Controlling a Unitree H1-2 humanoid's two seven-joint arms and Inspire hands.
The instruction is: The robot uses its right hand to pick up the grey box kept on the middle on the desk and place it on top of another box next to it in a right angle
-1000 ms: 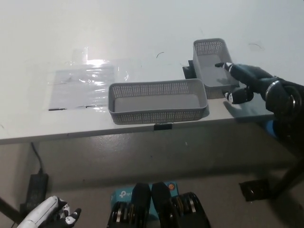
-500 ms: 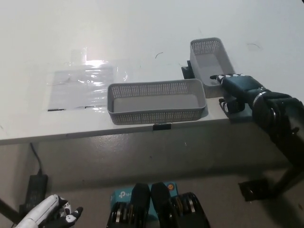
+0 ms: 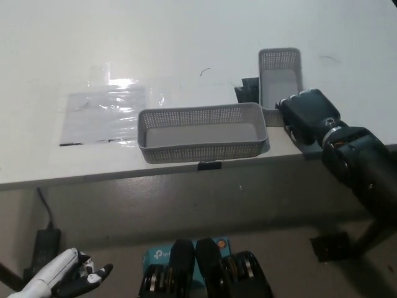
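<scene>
Right of centre, smaller grey box (image 3: 280, 81) running long axis up-frame, clasped at its near end by black right hand (image 3: 308, 113); larger grey box (image 3: 201, 133) lying crosswise beside. White left hand (image 3: 71, 278) lower left, fingers curled.

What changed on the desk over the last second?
The black right robot hand moved down and closed on the near end of the smaller grey perforated plastic box, which has swung to point straight away from the desk edge. The larger grey perforated box, clear plastic sheet and white left robot hand, low at left, stayed put.
</scene>
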